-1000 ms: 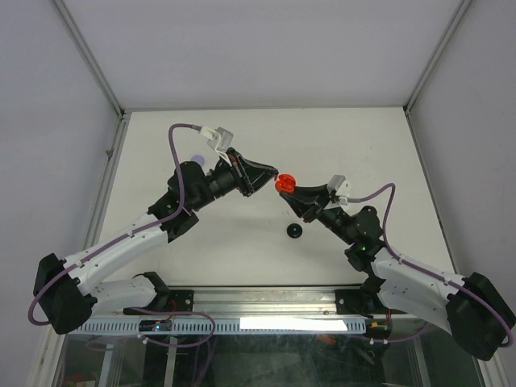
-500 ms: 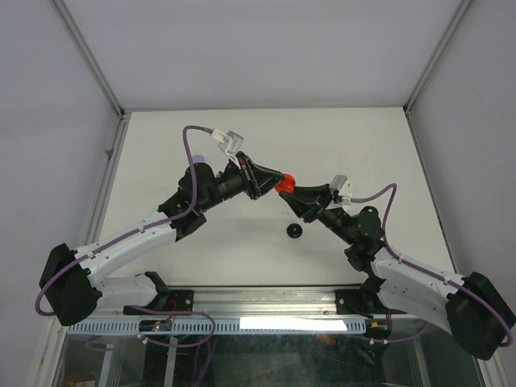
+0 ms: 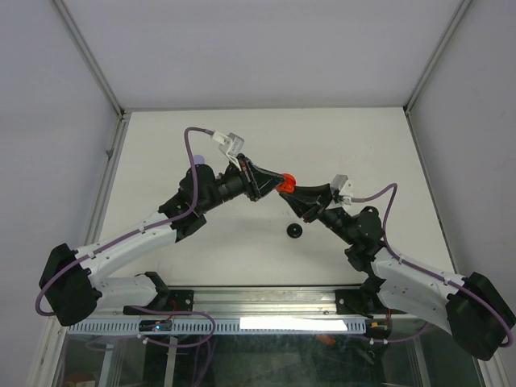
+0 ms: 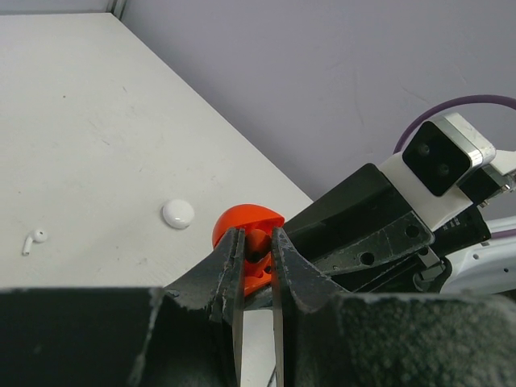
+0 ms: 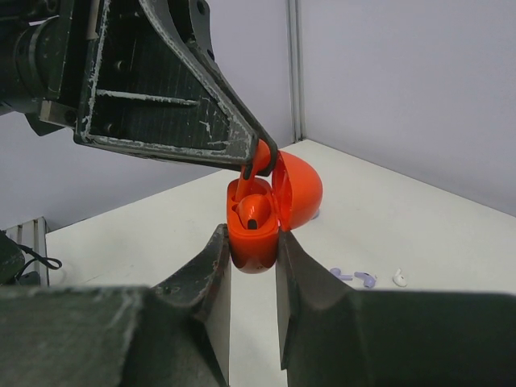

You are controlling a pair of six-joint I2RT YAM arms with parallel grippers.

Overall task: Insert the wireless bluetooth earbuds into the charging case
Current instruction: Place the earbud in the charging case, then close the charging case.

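Left gripper [image 4: 256,248] pinches a red bud [image 5: 261,153] above the open case [image 5: 297,189] that right gripper [image 5: 251,239] holds. Next, I think, lower it in gently.

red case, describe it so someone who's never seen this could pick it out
Over the middle of the white table, where both arms meet, the right tool clamps the red case off the surface. It alone is red with its lid open; the black puck nearby lies on the table.

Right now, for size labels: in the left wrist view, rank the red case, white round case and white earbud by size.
1. red case (also nearest the camera)
2. white round case
3. white earbud
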